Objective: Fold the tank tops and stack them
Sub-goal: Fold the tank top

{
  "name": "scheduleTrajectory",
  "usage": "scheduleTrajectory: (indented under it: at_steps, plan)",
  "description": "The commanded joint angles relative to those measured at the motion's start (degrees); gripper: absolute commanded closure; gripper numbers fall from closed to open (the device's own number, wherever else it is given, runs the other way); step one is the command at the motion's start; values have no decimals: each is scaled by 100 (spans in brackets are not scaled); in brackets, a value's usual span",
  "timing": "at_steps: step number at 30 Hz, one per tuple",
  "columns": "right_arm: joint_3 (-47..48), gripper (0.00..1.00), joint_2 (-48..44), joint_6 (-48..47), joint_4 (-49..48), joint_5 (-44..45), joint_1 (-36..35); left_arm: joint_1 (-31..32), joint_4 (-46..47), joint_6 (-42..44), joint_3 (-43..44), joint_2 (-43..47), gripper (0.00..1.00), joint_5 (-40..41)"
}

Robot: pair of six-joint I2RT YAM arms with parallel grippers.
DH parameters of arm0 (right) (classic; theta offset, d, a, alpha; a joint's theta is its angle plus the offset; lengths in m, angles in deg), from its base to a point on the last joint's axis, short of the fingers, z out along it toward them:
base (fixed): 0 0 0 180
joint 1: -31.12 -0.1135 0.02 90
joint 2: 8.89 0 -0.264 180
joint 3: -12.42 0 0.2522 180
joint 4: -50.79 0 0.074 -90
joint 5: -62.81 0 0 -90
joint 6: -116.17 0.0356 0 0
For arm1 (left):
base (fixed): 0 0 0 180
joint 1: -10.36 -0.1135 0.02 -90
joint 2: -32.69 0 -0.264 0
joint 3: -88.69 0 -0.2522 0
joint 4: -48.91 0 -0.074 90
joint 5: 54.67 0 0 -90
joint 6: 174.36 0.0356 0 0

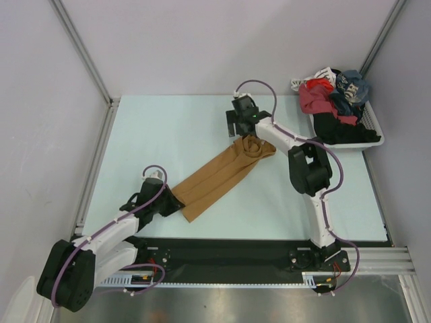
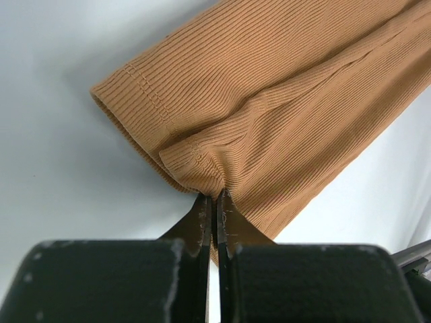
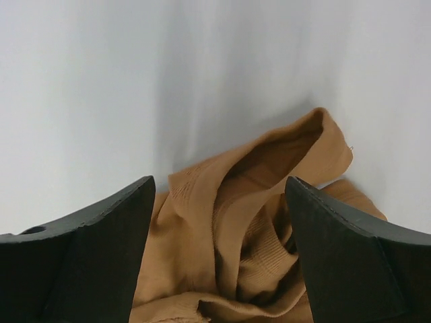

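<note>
Across the middle of the pale tabletop (image 1: 168, 134) the tan-brown tank top (image 1: 215, 178) lay drawn out in a diagonal band, its near hem clamped in the left pincer (image 2: 214, 202), while the right pincer (image 3: 217, 185) stood with jaws wide apart over its bunched far end.

bright even light, soft shadows, sharp focus
</note>
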Motion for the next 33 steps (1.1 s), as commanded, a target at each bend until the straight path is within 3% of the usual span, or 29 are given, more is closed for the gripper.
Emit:
scheduleTrajectory:
  at_steps: [1,11,20,26,27,28,30,31,33]
  plan:
    - [596,16,202,-938,491,831,-321,43,-111,162,-33,-103,100,75]
    - [1635,14,1415,-2231,958,2580,-1132,43,-85,198,-24,-155,100,75]
    - [1847,16,1891,-2706,949,3616,-1079,43,-146,215,37,-156,100,136]
    - [2075,23,1962,-2504,1064,3767,-684,43,-234,180,2,-50,100,197]
    - [2093,26,1962,-2469,1064,3767,-631,43,-243,171,2,-33,100,206]
    - [2206,41,1979,-2425,1064,3759,-492,35,-243,163,-6,-24,100,206]
    - [2435,58,2049,-2285,1230,3645,-368,43,-234,162,2,-50,100,215]
    - [2601,73,2093,-2249,1326,3575,-254,43,-243,171,20,-67,100,215]
    - [2953,93,2199,-2100,1520,3556,-157,43,-251,180,37,-103,100,198]
